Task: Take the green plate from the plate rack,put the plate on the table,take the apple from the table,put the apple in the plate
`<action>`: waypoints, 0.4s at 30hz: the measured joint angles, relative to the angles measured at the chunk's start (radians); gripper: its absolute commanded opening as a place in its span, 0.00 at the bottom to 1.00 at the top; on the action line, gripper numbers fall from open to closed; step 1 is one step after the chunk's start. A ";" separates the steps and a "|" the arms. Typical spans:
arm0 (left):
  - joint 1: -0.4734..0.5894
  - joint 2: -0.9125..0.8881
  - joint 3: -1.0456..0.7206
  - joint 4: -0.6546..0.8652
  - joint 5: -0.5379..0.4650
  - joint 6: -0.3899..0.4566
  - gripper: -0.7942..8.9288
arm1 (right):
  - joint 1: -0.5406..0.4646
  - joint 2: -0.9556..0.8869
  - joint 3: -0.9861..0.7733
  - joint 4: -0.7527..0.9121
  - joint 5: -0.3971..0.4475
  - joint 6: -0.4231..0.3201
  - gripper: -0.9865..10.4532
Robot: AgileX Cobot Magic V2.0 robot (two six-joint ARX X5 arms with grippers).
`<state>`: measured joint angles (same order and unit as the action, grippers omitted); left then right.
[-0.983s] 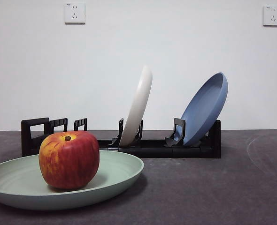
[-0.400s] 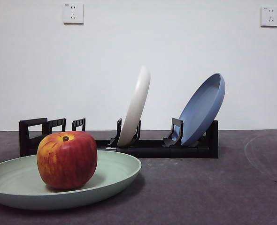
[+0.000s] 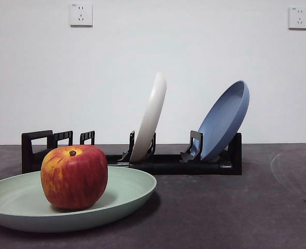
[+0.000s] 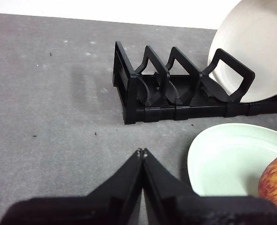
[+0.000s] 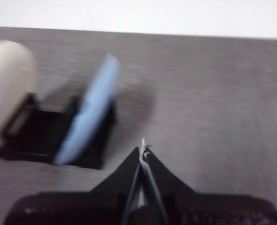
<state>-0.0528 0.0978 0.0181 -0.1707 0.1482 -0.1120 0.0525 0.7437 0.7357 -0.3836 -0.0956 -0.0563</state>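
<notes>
Apple point(image 3: 74, 176) sits in green plate point(image 3: 127, 192), before plate rack point(image 3: 174, 163).

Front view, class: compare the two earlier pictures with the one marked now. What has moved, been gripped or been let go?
Nothing among the things visibly changed. The apple sits in the green plate on the table as before, and the cream-white plate and blue plate lean in the plate rack as they did. No gripper shows in the front view at any of the three moments.
</notes>
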 measured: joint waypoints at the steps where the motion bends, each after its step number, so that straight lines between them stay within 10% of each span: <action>1: 0.000 0.000 0.000 0.000 0.000 0.000 0.08 | -0.024 -0.028 -0.046 0.035 0.000 0.000 0.08; 12: 0.000 0.000 0.000 0.000 0.000 0.000 0.08 | -0.118 -0.394 -0.482 0.329 0.000 -0.065 0.08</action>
<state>-0.0528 0.0978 0.0181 -0.1707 0.1482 -0.1120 -0.0658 0.3492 0.2539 -0.0544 -0.0959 -0.1215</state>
